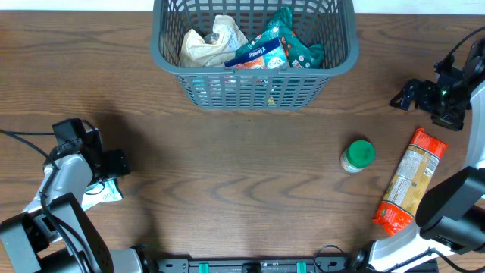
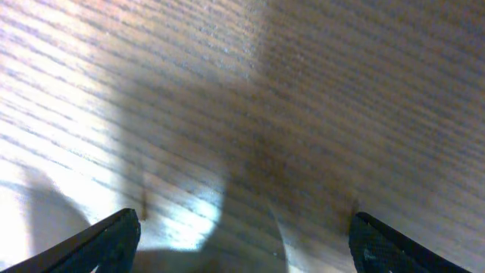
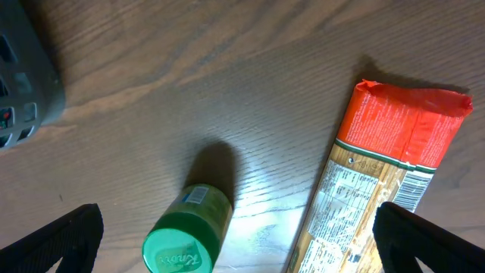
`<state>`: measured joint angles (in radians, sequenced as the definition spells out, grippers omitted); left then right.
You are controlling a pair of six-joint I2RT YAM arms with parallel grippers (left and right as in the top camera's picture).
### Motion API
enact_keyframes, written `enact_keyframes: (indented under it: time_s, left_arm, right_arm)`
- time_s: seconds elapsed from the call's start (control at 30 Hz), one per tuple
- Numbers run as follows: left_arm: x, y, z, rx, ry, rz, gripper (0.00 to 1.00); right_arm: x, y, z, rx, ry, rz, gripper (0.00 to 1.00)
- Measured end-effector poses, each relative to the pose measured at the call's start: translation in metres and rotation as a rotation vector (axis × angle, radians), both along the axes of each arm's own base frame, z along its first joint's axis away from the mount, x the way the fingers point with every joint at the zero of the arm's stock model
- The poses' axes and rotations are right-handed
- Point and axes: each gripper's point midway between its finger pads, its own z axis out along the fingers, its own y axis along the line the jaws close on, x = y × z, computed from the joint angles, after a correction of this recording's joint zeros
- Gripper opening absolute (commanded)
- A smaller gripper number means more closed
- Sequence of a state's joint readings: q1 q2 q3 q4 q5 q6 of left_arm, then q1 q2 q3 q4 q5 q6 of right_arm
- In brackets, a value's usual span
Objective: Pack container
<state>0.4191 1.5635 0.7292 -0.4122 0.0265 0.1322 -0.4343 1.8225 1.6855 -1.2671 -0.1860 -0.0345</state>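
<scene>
The dark grey slotted container (image 1: 254, 89) stands at the back middle of the table and holds a beige bag and several teal packets. Its corner shows in the right wrist view (image 3: 23, 76). A green-lidded jar (image 1: 358, 155) (image 3: 186, 239) stands on the table beside a long orange pasta packet (image 1: 409, 182) (image 3: 379, 174). My right gripper (image 1: 404, 96) (image 3: 236, 231) is open and empty, above and behind these two. My left gripper (image 1: 117, 163) (image 2: 242, 243) is open and empty over bare wood at the far left.
A small white and green packet (image 1: 102, 193) lies at the left, partly under my left arm. The table is brown wood (image 1: 227, 174). The arm bases stand at the front corners.
</scene>
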Motion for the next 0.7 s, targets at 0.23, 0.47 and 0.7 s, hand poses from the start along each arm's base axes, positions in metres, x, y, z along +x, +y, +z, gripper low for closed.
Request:
enact_keyframes:
  time_s: [0.23,0.47,0.7]
  left_arm:
    - [-0.0017,-0.0006,-0.0001,-0.003,0.008,0.000,0.89]
    - [-0.0053,-0.0023,-0.0005,-0.011,0.024,0.002,0.86]
    - [-0.0078,-0.0028,-0.0008,-0.031,0.024,0.099,0.89]
  right_arm:
    - [0.0000,0.0000,0.0000,0.000,0.000,0.000,0.99]
    - [0.0000,0.0000,0.0000,0.000,0.000,0.000,0.99]
    - [0.0001,0.0000,0.0000,0.000,0.000,0.000,0.99]
